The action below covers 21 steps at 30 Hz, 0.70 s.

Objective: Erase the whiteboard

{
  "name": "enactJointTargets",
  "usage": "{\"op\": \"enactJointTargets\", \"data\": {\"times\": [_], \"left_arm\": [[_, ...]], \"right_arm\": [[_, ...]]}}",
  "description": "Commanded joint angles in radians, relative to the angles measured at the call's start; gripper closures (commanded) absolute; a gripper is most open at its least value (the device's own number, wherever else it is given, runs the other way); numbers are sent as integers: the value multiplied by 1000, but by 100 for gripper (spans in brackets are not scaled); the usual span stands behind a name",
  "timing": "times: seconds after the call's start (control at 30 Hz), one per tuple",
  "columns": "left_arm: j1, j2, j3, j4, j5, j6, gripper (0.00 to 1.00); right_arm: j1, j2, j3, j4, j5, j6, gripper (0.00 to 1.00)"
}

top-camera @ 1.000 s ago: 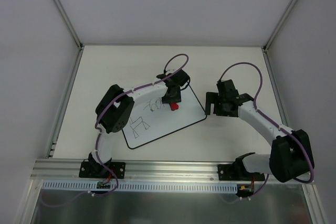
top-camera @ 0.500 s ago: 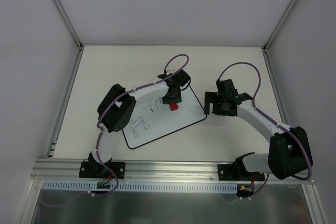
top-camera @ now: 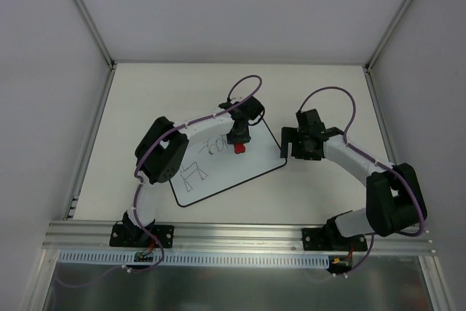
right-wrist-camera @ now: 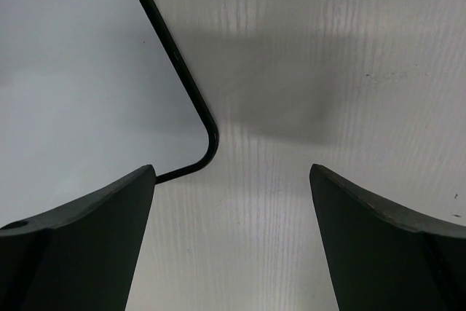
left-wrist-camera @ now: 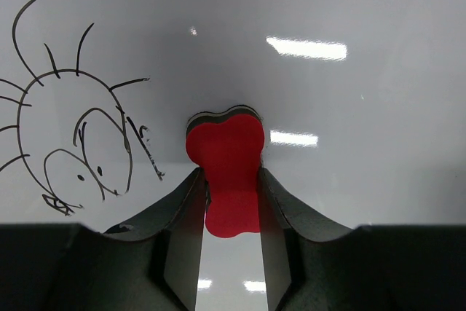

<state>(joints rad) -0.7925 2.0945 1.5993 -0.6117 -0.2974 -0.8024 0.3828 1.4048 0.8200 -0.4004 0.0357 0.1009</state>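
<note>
While the left pincer (left-wrist-camera: 228,174) was clamped on the waist of the red bone-shaped eraser (left-wrist-camera: 227,143), it held the eraser's head down against the whiteboard (top-camera: 251,165), apparently so that the head could rub off ink. The board lay flat and askew on the desk (top-camera: 145,100) at the centre of the top view, between the two arms. In the left wrist view the eraser sat mid-frame on bare white surface, just right of a spiky-haired face sketch (left-wrist-camera: 73,136) filling the left of that frame, so the sketch looked like the next thing to wipe. A second drawing (top-camera: 191,174) remained toward the board's lower left in the top view. The right pincer (right-wrist-camera: 233,172) stood with its jaws wide apart and nothing between them, straddling the board's rounded corner (right-wrist-camera: 207,143). One finger hung over the board and the other over the desk. That placement suggested it was there to stop the board sliding under the rubbing, though whether it touched the board I could not tell. Compared with a second earlier, the right arm's elbow had swung up and leftward in the top view, bringing its pincer slightly closer to the board's right edge. The left pincer and eraser had barely shifted, and both drawings looked unchanged.
</note>
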Motion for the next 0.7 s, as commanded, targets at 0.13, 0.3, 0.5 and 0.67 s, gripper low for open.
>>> {"op": "enactJointTargets", "data": {"times": [0.13, 0.3, 0.5, 0.67], "left_arm": [[-5, 4, -5, -39, -25, 54, 75], [-1, -27, -36, -37, -19, 103, 76], [16, -65, -99, -37, -17, 109, 77], [33, -71, -122, -36, 7, 112, 80]], "right_arm": [[47, 127, 96, 121, 12, 23, 15], [65, 215, 120, 124, 21, 40, 23], [94, 238, 93, 129, 44, 40, 40], [114, 261, 76, 88, 84, 54, 49]]}}
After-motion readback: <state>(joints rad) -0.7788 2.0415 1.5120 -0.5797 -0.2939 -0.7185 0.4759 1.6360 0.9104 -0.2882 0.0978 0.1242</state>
